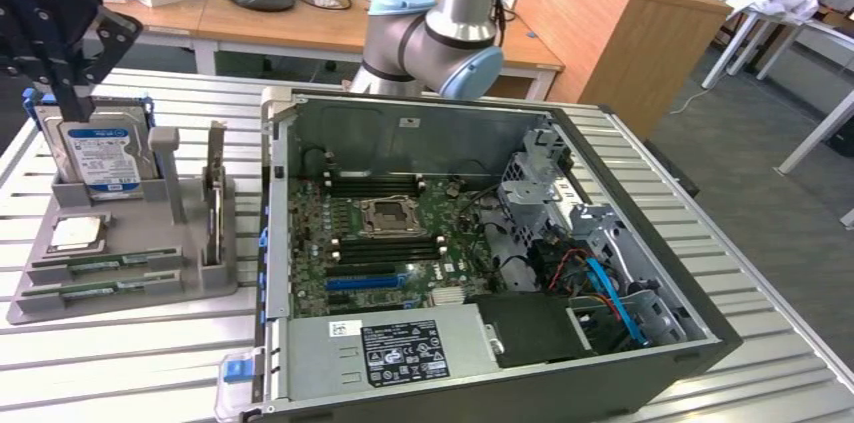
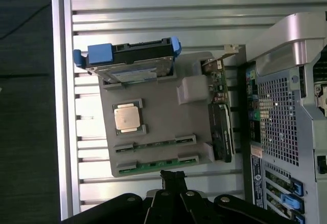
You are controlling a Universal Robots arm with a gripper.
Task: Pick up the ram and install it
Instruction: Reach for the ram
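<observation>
Two green ram sticks lie flat in slots of the grey holder (image 1: pixel 200 283), one ram (image 1: pixel 104 265) beside the other (image 1: pixel 96 291). The wrist view has them too, the first (image 2: pixel 153 146) and the second (image 2: pixel 156 163). My dark gripper (image 1: pixel 74 103) hangs above the holder at the exterior view's far left, over the upright hard drive (image 1: pixel 100 158). In the wrist view its fingers (image 2: pixel 172 175) are pressed together with nothing between them, their tip close to the nearer stick.
The holder also carries a silvery processor (image 2: pixel 127 117), the hard drive with blue rails (image 2: pixel 127 63) and an upright card (image 2: pixel 219 132). The open PC case (image 1: pixel 601 143) lies to the exterior view's right, its motherboard (image 1: pixel 387 233) exposed. All rest on a slatted metal table (image 1: pixel 120 363).
</observation>
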